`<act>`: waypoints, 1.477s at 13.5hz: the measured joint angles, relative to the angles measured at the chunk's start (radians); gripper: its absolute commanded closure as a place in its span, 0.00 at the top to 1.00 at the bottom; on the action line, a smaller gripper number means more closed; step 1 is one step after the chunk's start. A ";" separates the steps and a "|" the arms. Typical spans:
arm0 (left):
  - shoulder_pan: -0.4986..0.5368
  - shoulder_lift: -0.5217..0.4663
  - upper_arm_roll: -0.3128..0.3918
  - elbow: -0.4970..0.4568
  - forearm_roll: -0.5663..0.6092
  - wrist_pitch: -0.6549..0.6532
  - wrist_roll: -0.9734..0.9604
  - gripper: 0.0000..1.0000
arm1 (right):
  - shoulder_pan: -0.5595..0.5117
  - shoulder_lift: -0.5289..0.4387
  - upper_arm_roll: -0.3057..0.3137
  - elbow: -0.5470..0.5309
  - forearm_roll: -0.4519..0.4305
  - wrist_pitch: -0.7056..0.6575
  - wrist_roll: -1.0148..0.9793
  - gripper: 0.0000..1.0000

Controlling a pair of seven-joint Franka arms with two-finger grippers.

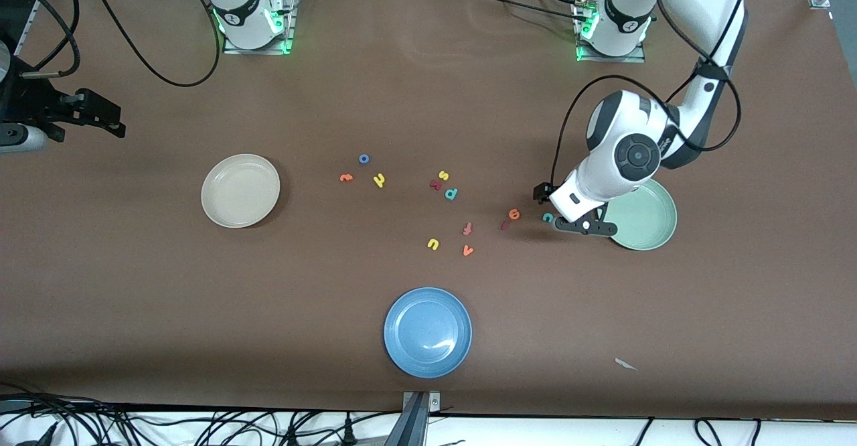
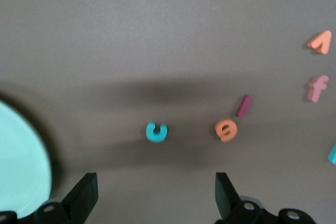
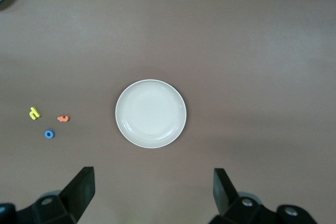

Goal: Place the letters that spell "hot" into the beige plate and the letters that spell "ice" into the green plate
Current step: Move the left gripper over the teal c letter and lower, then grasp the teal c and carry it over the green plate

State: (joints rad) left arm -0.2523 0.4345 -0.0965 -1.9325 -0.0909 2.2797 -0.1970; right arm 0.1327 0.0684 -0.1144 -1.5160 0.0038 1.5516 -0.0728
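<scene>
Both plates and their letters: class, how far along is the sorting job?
Done: nothing; the beige plate and green plate hold no letters. In hand: the open left gripper hangs over the c; the e and i lie beside it. Left: h, o, t too. The right arm waits.

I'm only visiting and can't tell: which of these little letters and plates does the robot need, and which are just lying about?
Needed:
yellow h, blue o, orange t
beige plate
dark red i, teal c, orange e
green plate

Lying about:
blue plate
yellow s, yellow u
teal p
orange v
pink f
</scene>
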 measured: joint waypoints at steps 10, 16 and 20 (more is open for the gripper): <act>-0.003 0.124 -0.002 0.002 0.000 0.048 0.000 0.68 | 0.000 0.000 0.000 0.000 0.000 0.000 0.000 1.00; -0.002 0.157 -0.001 0.007 0.000 0.097 -0.001 0.65 | 0.000 0.000 0.000 0.000 0.000 0.000 0.000 1.00; -0.002 0.162 0.000 0.018 0.000 0.098 -0.008 0.42 | 0.000 0.000 0.000 0.000 0.000 0.000 0.000 1.00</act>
State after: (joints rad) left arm -0.2545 0.5961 -0.0966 -1.9150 -0.0909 2.3776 -0.2053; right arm 0.1327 0.0685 -0.1144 -1.5159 0.0038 1.5517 -0.0728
